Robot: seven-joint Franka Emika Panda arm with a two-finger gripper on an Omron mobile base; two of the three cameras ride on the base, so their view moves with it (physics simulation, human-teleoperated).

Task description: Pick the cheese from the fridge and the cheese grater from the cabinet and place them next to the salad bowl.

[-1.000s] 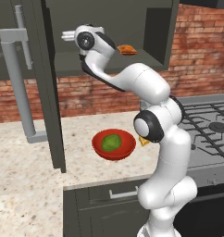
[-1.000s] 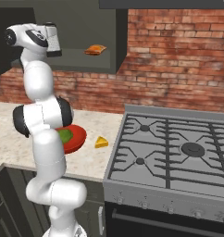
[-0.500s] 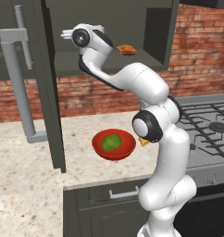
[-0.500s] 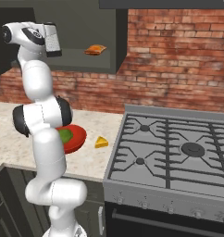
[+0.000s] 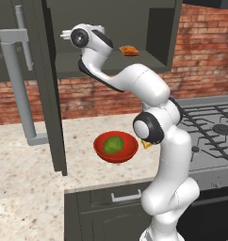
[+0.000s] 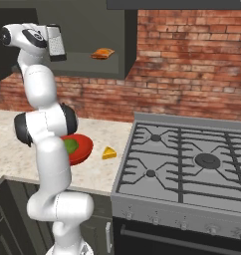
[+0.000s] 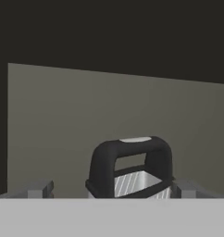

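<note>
So we've got the arm reaching way up into the open cabinet (image 5: 111,61), and the tool (image 7: 109,190) sits with its jaws spread wide, one fingertip (image 7: 40,190) on each side of the cheese grater (image 7: 130,166). In the hand view the grater's black top handle sits right between the fingers, grey perforated metal showing under it, and nothing is gripped as far as we can see. From the right base view the grater (image 6: 55,42) stands upright on the cabinet shelf just beside the robot's hand. Further along the same shelf lies a flat orange-brown crinkled item (image 5: 129,50). The cabinet door (image 5: 50,89) hangs open to the left, with its long grey bar handle (image 5: 19,89). Down on the table (image 5: 31,188), the salad bowl (image 5: 116,146) sits with its green leafy ball, and the cheese (image 6: 109,153) lies just beside it, between the bowl and the stove (image 6: 192,164).
</note>
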